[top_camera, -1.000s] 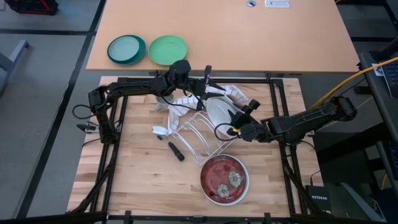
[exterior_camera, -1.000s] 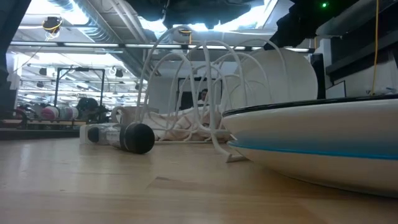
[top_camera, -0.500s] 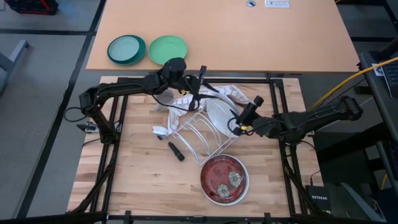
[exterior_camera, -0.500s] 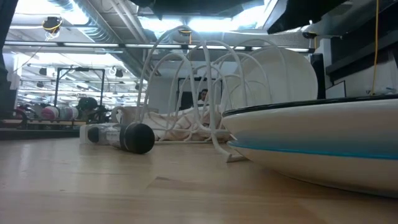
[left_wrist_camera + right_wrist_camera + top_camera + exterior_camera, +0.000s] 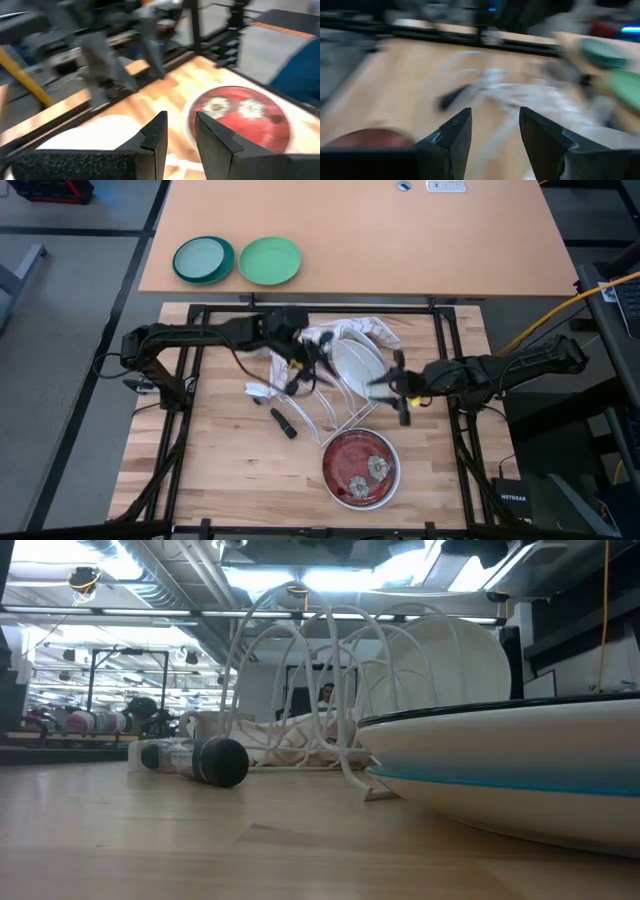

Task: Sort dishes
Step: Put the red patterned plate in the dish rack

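Left gripper (image 5: 303, 368) centre frame, over left side of wire rack (image 5: 318, 395), fingers slightly parted, empty; white plate (image 5: 357, 361) upright in rack; right gripper (image 5: 393, 388) just right of rack, fingers apart, empty; red flowered plate (image 5: 360, 468) flat, lower centre

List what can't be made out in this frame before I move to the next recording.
- Left gripper, high view: motion blur over the wire rack hides its fingertips.
- Right gripper, high view: smeared beside the white plate.
- Right wrist view: the whole scene is blurred; the red-flowered plate is only a red edge.
- Low view: that plate's near rim blocks the view at lower right; both grippers are out of frame.
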`<move>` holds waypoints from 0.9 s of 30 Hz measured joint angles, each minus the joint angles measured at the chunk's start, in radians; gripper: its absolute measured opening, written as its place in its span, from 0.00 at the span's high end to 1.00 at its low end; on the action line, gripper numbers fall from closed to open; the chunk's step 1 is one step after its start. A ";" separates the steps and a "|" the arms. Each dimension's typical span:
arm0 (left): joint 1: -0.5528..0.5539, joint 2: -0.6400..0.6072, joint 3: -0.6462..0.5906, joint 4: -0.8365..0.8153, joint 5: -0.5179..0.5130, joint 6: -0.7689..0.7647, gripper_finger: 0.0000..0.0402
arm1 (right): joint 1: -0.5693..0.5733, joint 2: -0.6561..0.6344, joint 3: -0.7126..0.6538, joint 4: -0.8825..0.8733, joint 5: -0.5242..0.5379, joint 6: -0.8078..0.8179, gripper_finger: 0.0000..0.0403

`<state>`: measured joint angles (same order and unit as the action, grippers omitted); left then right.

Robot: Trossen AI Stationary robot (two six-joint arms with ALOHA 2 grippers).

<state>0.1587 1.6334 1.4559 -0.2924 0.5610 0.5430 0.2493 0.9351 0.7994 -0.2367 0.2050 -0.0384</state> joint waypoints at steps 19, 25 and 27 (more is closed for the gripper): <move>-0.478 0.064 -0.057 -0.015 -0.382 0.063 0.78 | 0.000 0.161 0.000 0.000 -0.361 0.000 0.58; -0.534 0.143 -0.057 -0.012 -0.436 0.005 0.78 | 0.022 0.212 0.000 0.000 -0.399 0.012 0.58; -0.542 0.165 -0.057 -0.010 -0.460 -0.005 0.78 | 0.040 0.231 0.000 0.001 -0.399 0.012 0.58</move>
<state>-0.3837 1.7984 1.3991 -0.3022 0.1011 0.5377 0.2894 1.1657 0.7994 -0.2355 -0.1943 -0.0260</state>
